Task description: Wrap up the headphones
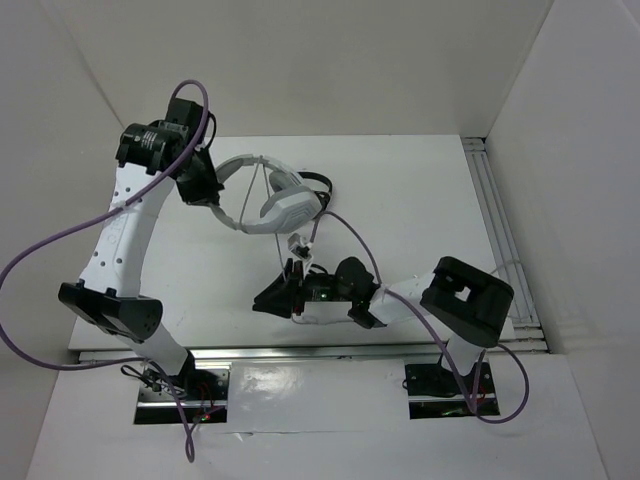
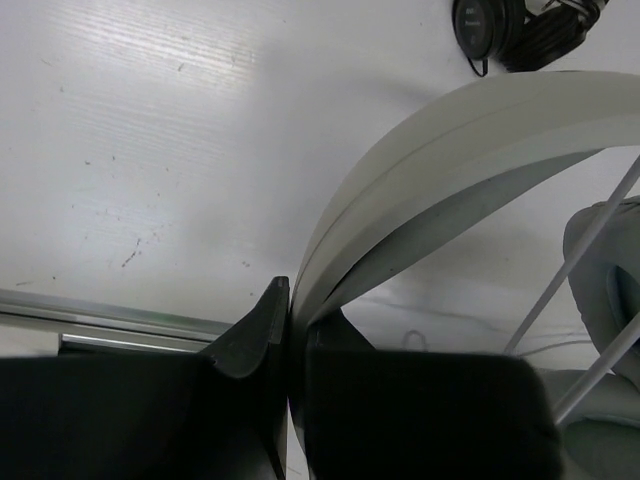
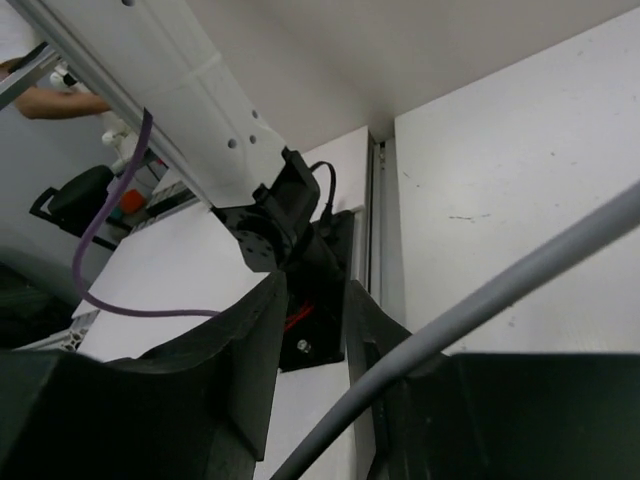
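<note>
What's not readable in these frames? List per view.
Right wrist: whether the right tool pinches the cable or it merely passes between the fingers; their bulk hides contact.
Top external: where the cable ends; too thin to trace past the right tool.
Left wrist: black headphones, cut by the top edge; white headphones earcups, cut by the right edge.
</note>
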Controlling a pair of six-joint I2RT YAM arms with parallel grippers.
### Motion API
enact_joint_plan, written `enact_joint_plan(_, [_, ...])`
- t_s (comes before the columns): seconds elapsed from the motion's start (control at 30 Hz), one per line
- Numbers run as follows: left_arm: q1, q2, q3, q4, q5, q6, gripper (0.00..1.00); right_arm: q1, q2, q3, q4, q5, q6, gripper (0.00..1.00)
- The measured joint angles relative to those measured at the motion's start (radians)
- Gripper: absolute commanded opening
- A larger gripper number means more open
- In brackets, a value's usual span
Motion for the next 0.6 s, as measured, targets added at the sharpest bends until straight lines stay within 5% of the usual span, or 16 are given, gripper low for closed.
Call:
enact_joint_plan(0.1, [0.009,-0.008,-0.047,0.001,0.022,-0.016,0.00,0.060,0.011,0.029,-0.007,0.039,-0.006,0.52])
enact_joint_plan(0.37, [0.073,-0.012,-0.094,0.266,-0.080,-0.210,0.00,0.239,0.178,0.135,-0.027,-0.024,-0.017,0.54])
enact_joint_plan(0.43, [0.080,-0.014,-0.108,0.289,-0.090,-0.219,0.00,0.260,0.184,0.154,-0.056,-0.027,-0.029,0.44])
enact_joint_plan(0.5, [0.084,-0.015,-0.124,0.304,-0.097,-0.220,0.00,0.273,0.184,0.177,-0.079,-0.027,-0.050,0.18])
enact_joint_plan(0.6, [0.095,-0.022,-0.178,0.333,-0.105,-0.211,0.00,0.282,0.167,0.190,-0.130,-0.018,-0.075,0.06])
